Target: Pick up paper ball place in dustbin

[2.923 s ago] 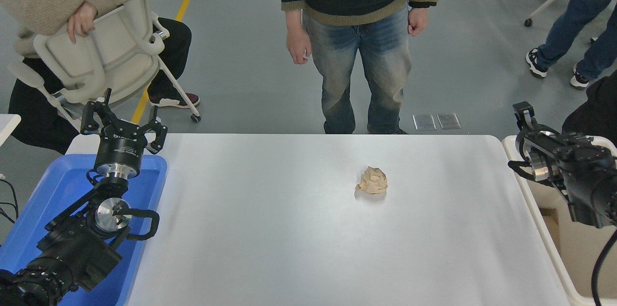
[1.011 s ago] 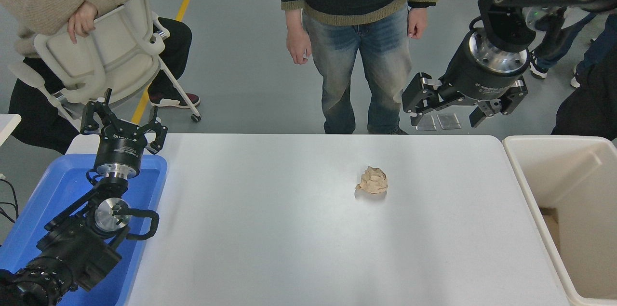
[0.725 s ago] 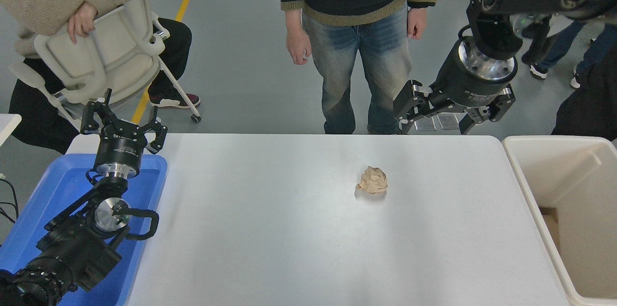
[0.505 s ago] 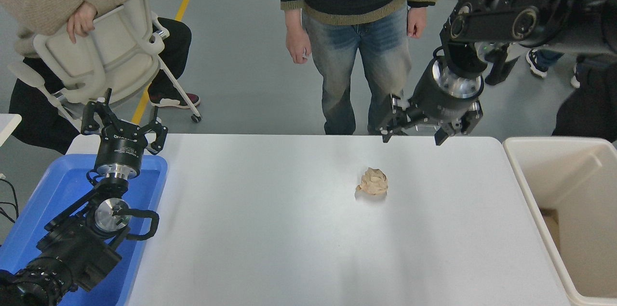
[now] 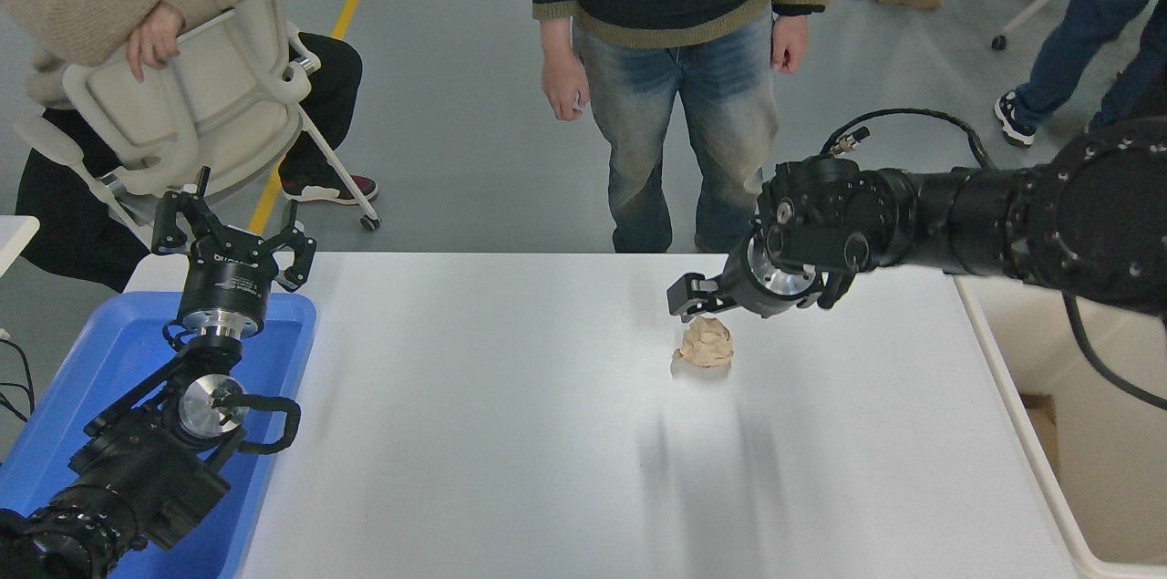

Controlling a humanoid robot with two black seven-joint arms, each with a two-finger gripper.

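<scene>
The tan paper ball lies on the white table, right of the middle. My right arm reaches in from the right edge. Its gripper hangs just above and slightly behind the ball, jaws spread and empty; one finger sticks out to the left, the other is mostly hidden by the wrist. The cream-white dustbin stands off the table's right end, partly covered by my right arm. My left gripper is open and parked at the lower left.
A shallow blue tray lies under the left arm. One person in jeans stands at the table's far edge. Another sits on a white chair at the far left. Someone's legs show at the top right.
My right arm has swung up out of the bin area, moved left across the far edge and come down close over the paper ball. The ball and left arm have not moved.
</scene>
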